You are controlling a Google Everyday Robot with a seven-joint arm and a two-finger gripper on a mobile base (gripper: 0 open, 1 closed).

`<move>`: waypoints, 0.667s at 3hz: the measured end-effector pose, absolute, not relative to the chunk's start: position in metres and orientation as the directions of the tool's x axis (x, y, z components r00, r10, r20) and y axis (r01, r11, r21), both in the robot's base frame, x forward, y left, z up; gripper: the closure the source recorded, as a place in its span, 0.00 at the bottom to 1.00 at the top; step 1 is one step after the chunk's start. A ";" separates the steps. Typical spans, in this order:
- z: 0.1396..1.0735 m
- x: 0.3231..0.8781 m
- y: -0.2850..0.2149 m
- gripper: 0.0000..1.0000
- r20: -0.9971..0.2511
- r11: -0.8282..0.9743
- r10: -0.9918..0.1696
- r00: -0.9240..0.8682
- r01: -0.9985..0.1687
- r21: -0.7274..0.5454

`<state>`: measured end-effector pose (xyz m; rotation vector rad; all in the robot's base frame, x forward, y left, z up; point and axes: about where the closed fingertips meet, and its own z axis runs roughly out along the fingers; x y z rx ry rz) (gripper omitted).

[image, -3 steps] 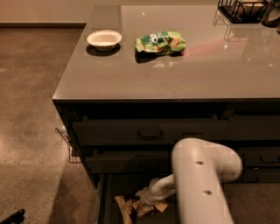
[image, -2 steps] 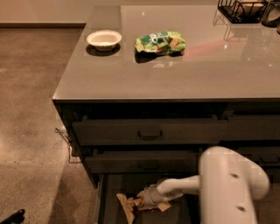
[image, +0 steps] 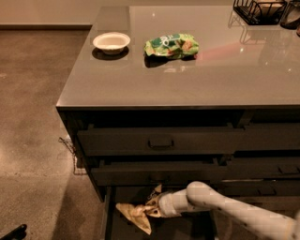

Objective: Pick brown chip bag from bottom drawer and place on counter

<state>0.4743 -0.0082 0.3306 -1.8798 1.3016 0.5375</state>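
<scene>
The brown chip bag (image: 137, 213), tan and crumpled, hangs in the open bottom drawer (image: 110, 220) at the lower middle of the camera view. My gripper (image: 153, 205) reaches in from the right on a white arm and is shut on the bag's right end, holding it a little above the drawer floor. The grey counter (image: 187, 70) spreads above the dark cabinet. A green chip bag (image: 171, 45) lies on the counter.
A white bowl (image: 111, 41) sits at the counter's left rear. A black wire rack (image: 260, 9) stands at the back right. Two handled drawers (image: 160, 142) are above the bottom one. Brown floor lies to the left.
My arm has swung to the right, out of the foreground. The gripper with the brown bag has lifted slightly inside the drawer.
</scene>
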 end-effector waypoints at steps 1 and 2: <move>0.386 0.473 -0.043 1.00 -0.729 -0.135 -0.516 0.450 -0.883 -0.450; 0.386 0.467 -0.052 1.00 -0.728 -0.133 -0.514 0.454 -0.880 -0.455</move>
